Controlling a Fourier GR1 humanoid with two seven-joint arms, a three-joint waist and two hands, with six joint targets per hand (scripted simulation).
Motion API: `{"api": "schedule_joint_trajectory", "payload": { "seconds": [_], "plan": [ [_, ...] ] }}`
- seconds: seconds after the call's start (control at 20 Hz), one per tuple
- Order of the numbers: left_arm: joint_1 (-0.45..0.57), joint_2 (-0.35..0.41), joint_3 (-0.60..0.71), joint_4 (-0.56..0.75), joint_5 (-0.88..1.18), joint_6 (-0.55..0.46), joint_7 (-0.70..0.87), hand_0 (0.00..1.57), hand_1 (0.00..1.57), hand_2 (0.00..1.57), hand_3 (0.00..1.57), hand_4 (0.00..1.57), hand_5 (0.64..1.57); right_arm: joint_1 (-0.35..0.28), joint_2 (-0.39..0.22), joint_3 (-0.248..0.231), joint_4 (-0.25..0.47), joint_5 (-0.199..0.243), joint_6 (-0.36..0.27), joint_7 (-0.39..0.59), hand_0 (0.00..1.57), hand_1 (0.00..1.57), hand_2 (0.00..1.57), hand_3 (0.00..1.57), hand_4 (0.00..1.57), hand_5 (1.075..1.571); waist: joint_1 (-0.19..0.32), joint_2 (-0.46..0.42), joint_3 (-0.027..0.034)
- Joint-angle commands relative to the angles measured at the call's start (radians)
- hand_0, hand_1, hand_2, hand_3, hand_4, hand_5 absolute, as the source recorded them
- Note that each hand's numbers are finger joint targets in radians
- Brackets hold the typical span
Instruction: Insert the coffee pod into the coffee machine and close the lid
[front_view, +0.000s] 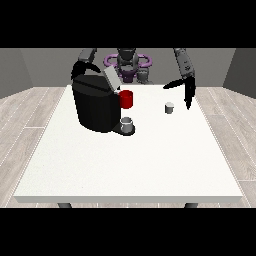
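Observation:
A black coffee machine (95, 105) stands on the white table (130, 165) at the left, its grey lid (111, 78) tilted up and open. A grey cup (127, 124) sits on its drip base, and a red part (126, 99) shows at its right side. The small grey coffee pod (169, 107) stands upright on the table to the right of the machine. The hand at the view's right (186, 88) hangs just right of and above the pod, fingers straight and spread, not touching it. The hand at the view's left (82, 67) sits behind the machine's top, its fingers unclear.
The robot's torso with purple rings (127, 62) is behind the table's far edge. The table's front half stretches bare towards the camera. Wooden floor surrounds the table.

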Motion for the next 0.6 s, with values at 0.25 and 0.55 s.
{"api": "schedule_joint_trajectory", "payload": {
  "seconds": [0.25, 0.55],
  "plan": [
    [-0.057, -0.01, -0.084, 0.102, -0.143, 0.047, -0.032, 0.0, 0.0, 0.46, 0.0, 0.0, 1.571, -0.053, -0.015, -0.034, 0.119, 0.023, -0.033, 0.023, 0.0, 0.0, 0.0, 0.0, 0.41, 1.571, 0.028, -0.012, 0.0002],
    [-0.101, -0.01, -0.083, 0.208, -0.2, 0.101, -0.055, 0.81, 0.81, 0.85, 0.5, 0.0, 1.571, -0.11, -0.003, -0.029, 0.165, 0.033, -0.047, 0.016, 0.0, 0.0, 0.0, 0.0, 0.41, 1.571, 0.033, 0.019, 0.0001]
  ]
}}
